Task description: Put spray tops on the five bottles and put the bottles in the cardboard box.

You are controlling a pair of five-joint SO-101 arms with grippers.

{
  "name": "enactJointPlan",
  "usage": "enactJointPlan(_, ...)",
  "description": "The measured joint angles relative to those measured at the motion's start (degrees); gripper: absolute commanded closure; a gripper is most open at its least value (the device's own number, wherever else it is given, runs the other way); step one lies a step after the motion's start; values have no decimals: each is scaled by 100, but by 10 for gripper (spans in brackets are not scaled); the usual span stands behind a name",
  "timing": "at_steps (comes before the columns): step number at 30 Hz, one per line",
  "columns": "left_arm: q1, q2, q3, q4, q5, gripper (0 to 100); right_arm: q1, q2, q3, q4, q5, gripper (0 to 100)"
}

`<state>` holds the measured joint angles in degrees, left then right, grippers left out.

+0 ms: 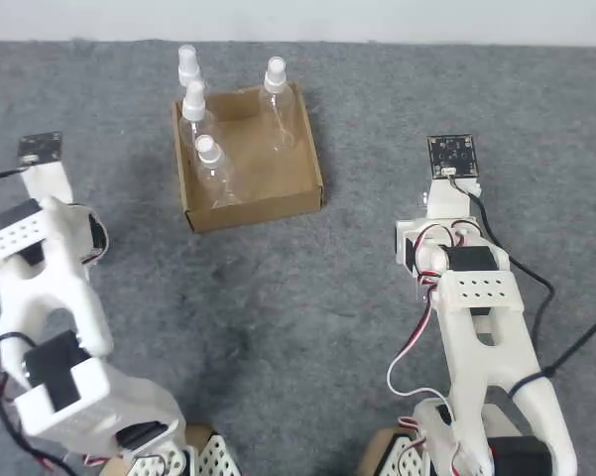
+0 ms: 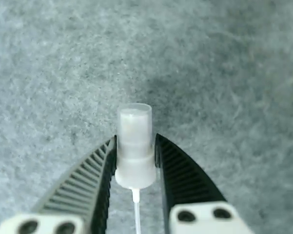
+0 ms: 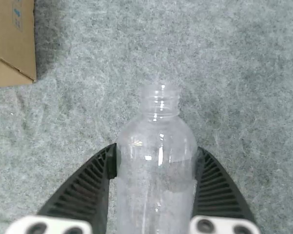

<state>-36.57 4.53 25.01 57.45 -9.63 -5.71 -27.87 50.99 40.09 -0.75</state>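
Observation:
My left gripper (image 2: 135, 140) is shut on a white spray top (image 2: 134, 122), its thin dip tube hanging back between the fingers, over the grey carpet. My right gripper (image 3: 156, 151) is shut on the body of a clear, uncapped bottle (image 3: 158, 122), whose open neck points away from the wrist. In the high view the cardboard box (image 1: 253, 203) sits at the far middle and holds several clear bottles with spray tops, one of them (image 1: 276, 84) at its right side. The left arm (image 1: 40, 248) is left of the box and the right arm (image 1: 466, 268) to its right.
Grey carpet (image 1: 307, 297) covers the table. A corner of the cardboard box (image 3: 9, 39) shows beyond the held bottle in the right wrist view. Open carpet lies between the two arms in front of the box.

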Motion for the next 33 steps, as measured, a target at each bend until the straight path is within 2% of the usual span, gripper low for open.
enactJointPlan(11,0,-35,-132,0,1099,991,0,0,0,0,0,880)
enactJointPlan(18,0,-914,-132,0,1767,991,0,0,0,0,0,880)
enactJointPlan(28,0,-1864,-79,0,2004,991,0,0,0,0,0,880)
enactJointPlan(33,0,-2338,62,0,2374,991,0,0,0,0,0,880)
